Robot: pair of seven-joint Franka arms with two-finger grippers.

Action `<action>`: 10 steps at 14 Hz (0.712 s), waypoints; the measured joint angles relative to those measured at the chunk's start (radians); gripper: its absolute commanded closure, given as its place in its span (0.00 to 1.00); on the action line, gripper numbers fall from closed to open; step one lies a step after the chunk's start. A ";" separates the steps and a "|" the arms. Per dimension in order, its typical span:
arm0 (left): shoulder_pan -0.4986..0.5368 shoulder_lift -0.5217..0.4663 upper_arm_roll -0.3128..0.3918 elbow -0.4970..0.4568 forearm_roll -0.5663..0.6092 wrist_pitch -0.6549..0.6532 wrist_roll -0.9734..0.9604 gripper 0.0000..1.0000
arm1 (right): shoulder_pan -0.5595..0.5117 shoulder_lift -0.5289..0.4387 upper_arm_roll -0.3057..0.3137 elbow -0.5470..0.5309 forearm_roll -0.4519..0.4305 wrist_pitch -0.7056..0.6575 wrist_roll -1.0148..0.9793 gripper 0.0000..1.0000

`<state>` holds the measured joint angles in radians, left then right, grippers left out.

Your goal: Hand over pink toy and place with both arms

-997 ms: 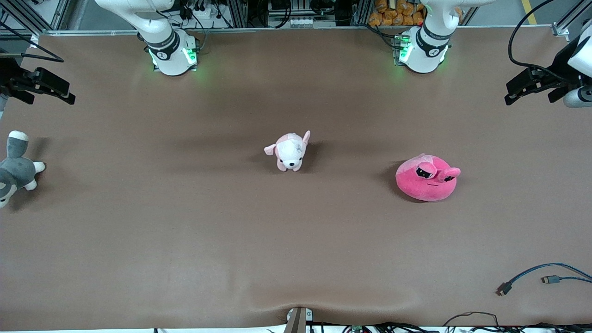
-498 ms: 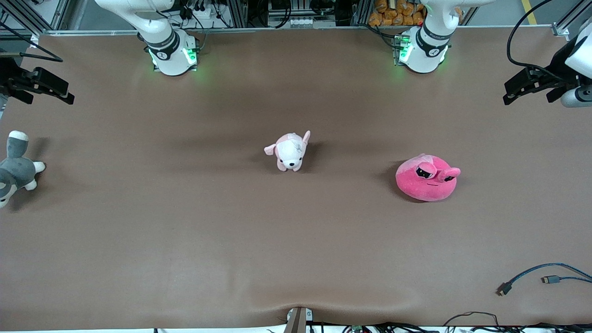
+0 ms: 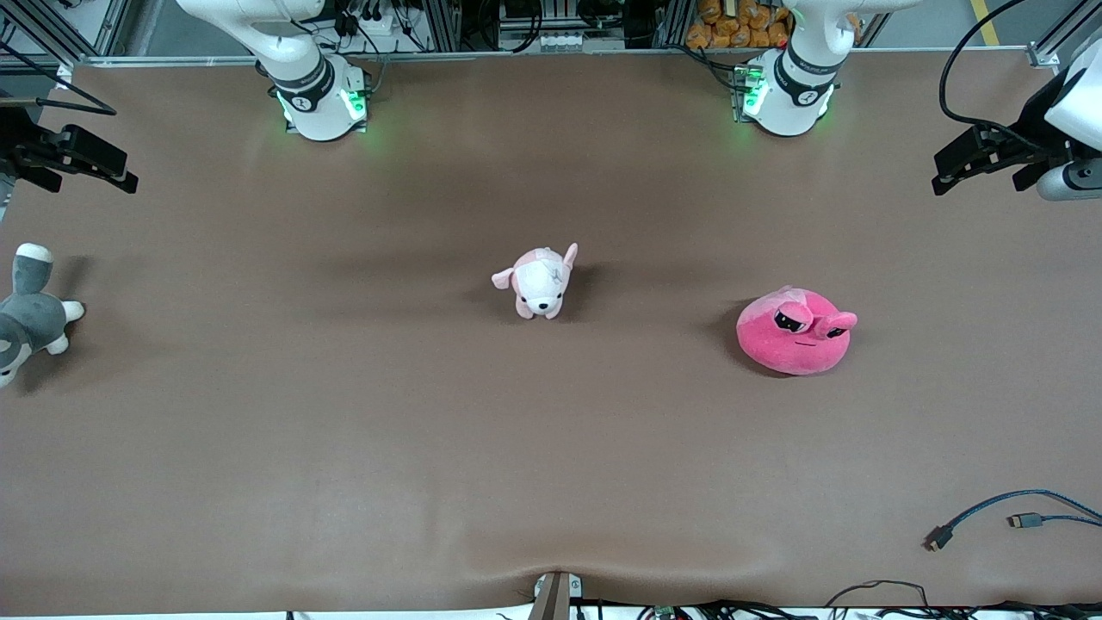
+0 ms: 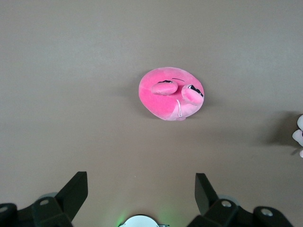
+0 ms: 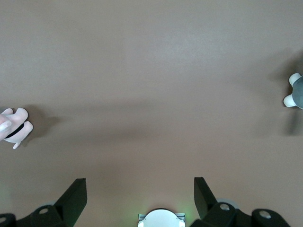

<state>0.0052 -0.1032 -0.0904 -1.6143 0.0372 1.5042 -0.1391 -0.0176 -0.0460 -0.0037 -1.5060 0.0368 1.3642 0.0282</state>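
Observation:
The pink toy (image 3: pixel 794 331), a round hot-pink plush with half-lidded eyes, lies on the brown table (image 3: pixel 344 430) toward the left arm's end. In the left wrist view the pink toy (image 4: pixel 170 93) sits well below and ahead of my left gripper (image 4: pixel 141 189), which is open and empty. From the front, the left gripper (image 3: pixel 943 176) hangs high over the left arm's end of the table. My right gripper (image 3: pixel 125 176) hangs over the right arm's end. It is also open and empty (image 5: pixel 140 191), with only bare table under it.
A pale pink-and-white puppy plush (image 3: pixel 540 282) stands mid-table. A grey-and-white plush (image 3: pixel 30 314) lies at the right arm's end. Loose blue cables (image 3: pixel 1007 508) lie near the front edge at the left arm's end. The arm bases (image 3: pixel 318 99) stand along the table's back edge.
The left gripper has drifted a little toward the table's middle. The right gripper has barely shifted. The toys have not moved.

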 measured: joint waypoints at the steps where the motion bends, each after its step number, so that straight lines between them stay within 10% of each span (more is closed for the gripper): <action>1: 0.000 0.000 -0.003 -0.001 0.000 -0.001 -0.018 0.00 | 0.000 0.000 0.000 0.000 0.000 0.000 0.000 0.00; 10: -0.001 0.006 -0.020 -0.039 0.000 -0.002 -0.252 0.00 | 0.000 0.001 0.004 -0.002 0.000 0.006 0.000 0.00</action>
<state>0.0039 -0.0974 -0.1105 -1.6532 0.0371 1.5021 -0.3907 -0.0175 -0.0449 0.0000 -1.5082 0.0368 1.3704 0.0282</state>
